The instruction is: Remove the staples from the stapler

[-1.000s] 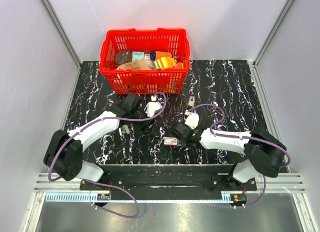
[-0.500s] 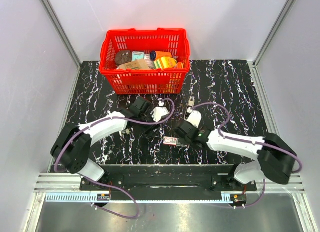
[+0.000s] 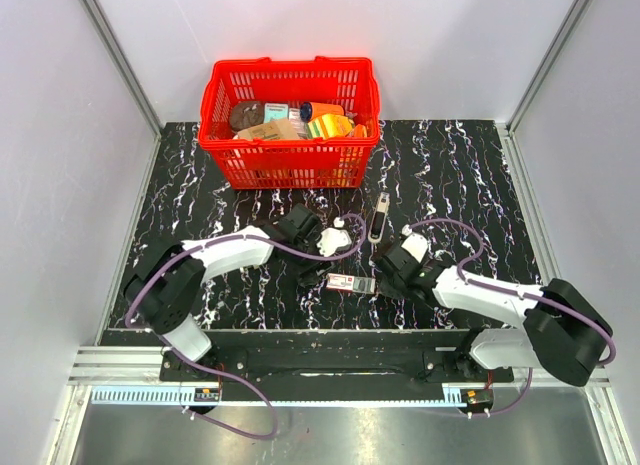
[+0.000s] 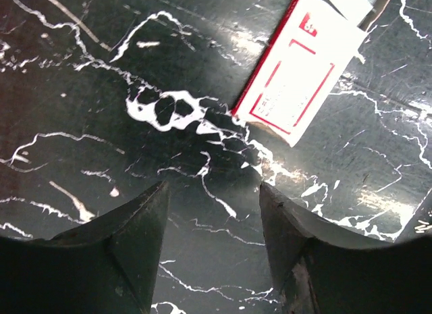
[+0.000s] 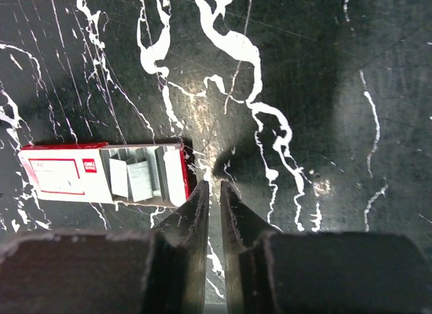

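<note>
The stapler [image 3: 380, 218], slim and dark with a pale metal strip, lies on the table just behind the two wrists. It is out of both wrist views. A small white-and-red staple box [image 3: 343, 282] lies between the grippers. In the right wrist view the box [image 5: 101, 173] is open, with staple strips showing in it. My left gripper [image 3: 312, 270] is open and empty, and the box [image 4: 300, 74] lies ahead of it to the right. My right gripper [image 5: 212, 186] is shut and empty, its tips right beside the box's open end.
A red basket [image 3: 290, 155] holding several packets stands at the back of the black marbled table [image 3: 470, 175]. Grey walls close in both sides. The purple cables loop above both wrists.
My left wrist has swung right and nearer, toward the box. My right wrist has shifted right, its tips now at the box's end. The box and the stapler have not moved.
</note>
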Robot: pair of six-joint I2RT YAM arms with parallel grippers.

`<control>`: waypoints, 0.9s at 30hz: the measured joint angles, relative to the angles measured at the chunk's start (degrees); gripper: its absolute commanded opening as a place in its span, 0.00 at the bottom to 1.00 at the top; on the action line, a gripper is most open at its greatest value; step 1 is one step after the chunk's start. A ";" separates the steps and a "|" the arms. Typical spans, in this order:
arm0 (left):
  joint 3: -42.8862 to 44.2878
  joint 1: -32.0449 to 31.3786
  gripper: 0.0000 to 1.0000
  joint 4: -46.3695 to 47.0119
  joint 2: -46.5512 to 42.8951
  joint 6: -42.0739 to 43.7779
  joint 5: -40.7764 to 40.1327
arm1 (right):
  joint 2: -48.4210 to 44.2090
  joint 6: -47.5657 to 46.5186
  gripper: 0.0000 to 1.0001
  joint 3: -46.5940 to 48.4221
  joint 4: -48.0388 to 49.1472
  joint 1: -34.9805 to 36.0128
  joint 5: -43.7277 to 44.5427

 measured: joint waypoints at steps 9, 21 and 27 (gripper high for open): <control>1.60 -2.25 0.59 0.52 3.08 0.74 -2.01 | 0.59 0.94 0.17 -3.91 8.66 -4.17 -6.62; 2.80 -3.10 0.56 0.63 3.98 1.53 -2.99 | 0.66 1.20 0.14 -5.51 13.86 -5.14 -9.57; 3.67 -3.89 0.54 0.52 5.31 1.70 -3.39 | 2.14 1.11 0.12 -5.51 16.02 -5.16 -10.10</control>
